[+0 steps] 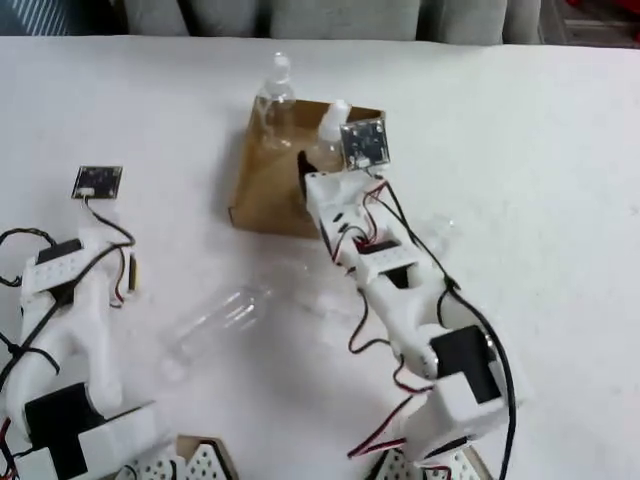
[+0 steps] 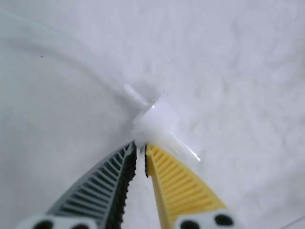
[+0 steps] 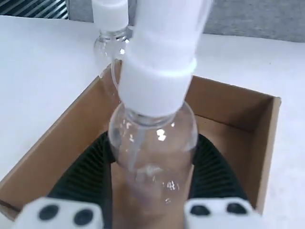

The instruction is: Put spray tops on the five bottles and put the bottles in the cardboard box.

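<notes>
Table [image 1: 560, 150], plain white, carries the cardboard box [image 1: 262, 195]; grey fabric [image 1: 340, 15] behind.

- Cardboard box [image 1: 255, 195]: plain brown.
- Bottle [image 3: 152, 133] in the black-fingered right gripper [image 3: 152, 160]: clear, with a white spray top [image 3: 157, 71].
- Left gripper [image 2: 141, 151]: ridged fingers [image 2: 97, 188], one grey, one yellow.
- Table [image 1: 520, 130]: white.

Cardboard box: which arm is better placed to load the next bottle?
Right: the right gripper holds a spray-topped clear plastic bottle over the brown cardboard box; the left gripper holds no bottle.
</notes>
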Robot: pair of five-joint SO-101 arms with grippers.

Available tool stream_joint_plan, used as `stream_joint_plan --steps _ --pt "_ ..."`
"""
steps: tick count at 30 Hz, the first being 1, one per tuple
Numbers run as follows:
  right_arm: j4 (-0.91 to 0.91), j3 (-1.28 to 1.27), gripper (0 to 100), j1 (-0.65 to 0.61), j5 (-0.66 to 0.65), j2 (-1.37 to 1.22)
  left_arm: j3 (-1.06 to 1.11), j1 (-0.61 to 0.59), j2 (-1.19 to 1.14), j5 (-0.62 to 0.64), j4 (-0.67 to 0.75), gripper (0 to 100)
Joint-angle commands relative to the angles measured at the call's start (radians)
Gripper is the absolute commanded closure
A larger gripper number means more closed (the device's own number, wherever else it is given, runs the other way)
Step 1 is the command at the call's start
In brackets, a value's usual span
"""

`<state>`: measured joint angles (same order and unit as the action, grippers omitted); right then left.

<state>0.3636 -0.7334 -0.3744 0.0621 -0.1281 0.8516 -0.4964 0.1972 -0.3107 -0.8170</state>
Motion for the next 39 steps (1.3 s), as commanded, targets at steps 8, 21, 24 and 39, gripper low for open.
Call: stream_joint_plan --steps 8,21,24,39 --pt "0.021 0.227 97.8 0.039 -0.014 -0.099 -0.003 0.007 0.036 -0.012 0.025 95" --pt "0.021 0.362 97.8 0.036 -0.138 -0.236 -0.003 0.007 0.036 -0.012 0.025 95" --pt "0.021 0.364 97.8 0.036 -0.138 -0.242 -0.003 0.007 0.036 -0.012 0.025 95" --pt "0.016 0.453 97.7 0.042 -0.138 -0.314 -0.002 0.007 0.036 -0.012 0.025 95"
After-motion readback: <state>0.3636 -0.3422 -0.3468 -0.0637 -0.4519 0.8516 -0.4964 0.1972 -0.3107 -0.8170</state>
